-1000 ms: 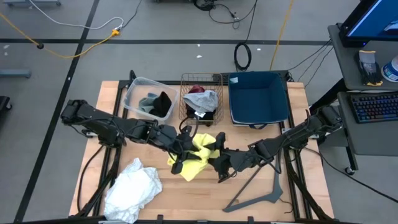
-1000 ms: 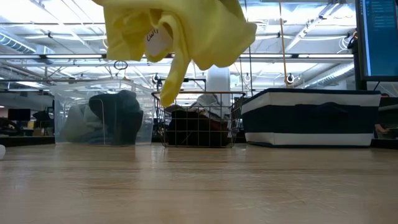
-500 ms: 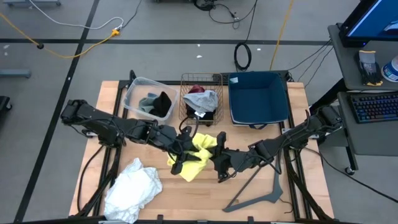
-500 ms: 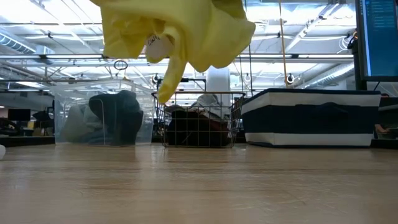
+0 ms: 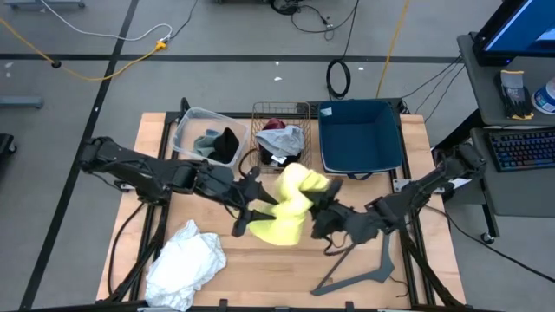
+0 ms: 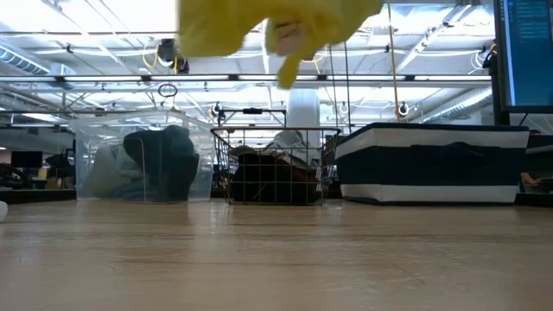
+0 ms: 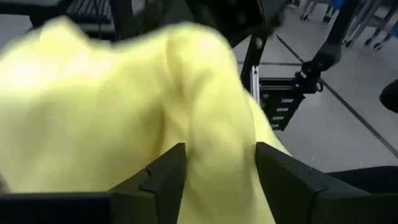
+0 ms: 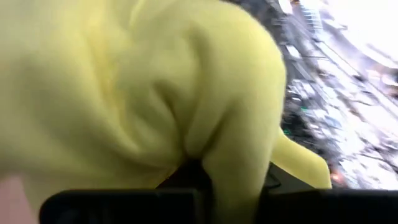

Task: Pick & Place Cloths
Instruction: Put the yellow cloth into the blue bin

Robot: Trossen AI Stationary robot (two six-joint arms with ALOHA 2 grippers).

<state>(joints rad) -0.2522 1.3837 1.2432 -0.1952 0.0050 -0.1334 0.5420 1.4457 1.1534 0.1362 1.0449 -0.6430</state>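
Inside wire basket [image 5: 280,130], maroon and grey cloths [image 5: 282,136].

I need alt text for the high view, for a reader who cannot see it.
Two dark robot arms meet over a wooden table, with a yellow cloth between the left pincer and the right pincer. A white cloth lies near the front left; a clear tub, a wire basket and a blue bin line the back.
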